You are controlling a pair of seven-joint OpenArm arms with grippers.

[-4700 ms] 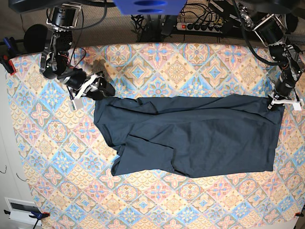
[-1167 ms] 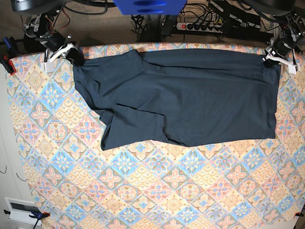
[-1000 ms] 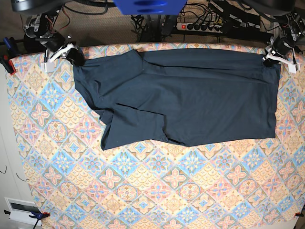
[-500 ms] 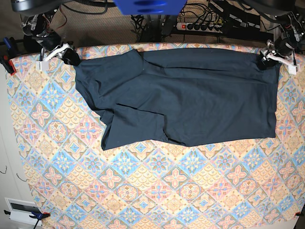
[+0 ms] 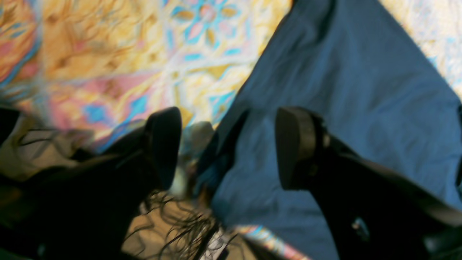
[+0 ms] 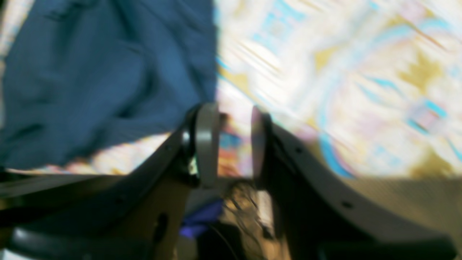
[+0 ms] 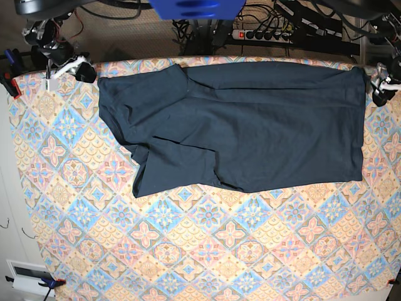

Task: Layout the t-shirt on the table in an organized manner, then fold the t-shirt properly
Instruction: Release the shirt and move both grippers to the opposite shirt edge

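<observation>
The dark navy t-shirt (image 7: pixel 250 125) lies spread flat along the far half of the table (image 7: pixel 188 251), with one sleeve folded onto its lower left part. My left gripper (image 7: pixel 379 88) hovers at the shirt's far right corner. In the left wrist view this left gripper (image 5: pixel 229 144) is open, and the shirt (image 5: pixel 343 90) edge lies loose beneath its black fingers (image 5: pixel 296 144). My right gripper (image 7: pixel 84 72) sits just left of the shirt's far left corner. The right wrist view shows the right gripper (image 6: pixel 232 144) open and empty, the shirt (image 6: pixel 90 72) off to its left.
A power strip with cables (image 7: pixel 263 34) runs behind the far table edge. A blue part (image 7: pixel 197 7) hangs over the top centre. A red clamp (image 7: pixel 9 84) grips the left edge and a white box (image 7: pixel 28 276) sits off the near left corner.
Both grippers let go of the shirt's far corners and drew outward. The shirt stays spread where it was pulled, near the far edge.
</observation>
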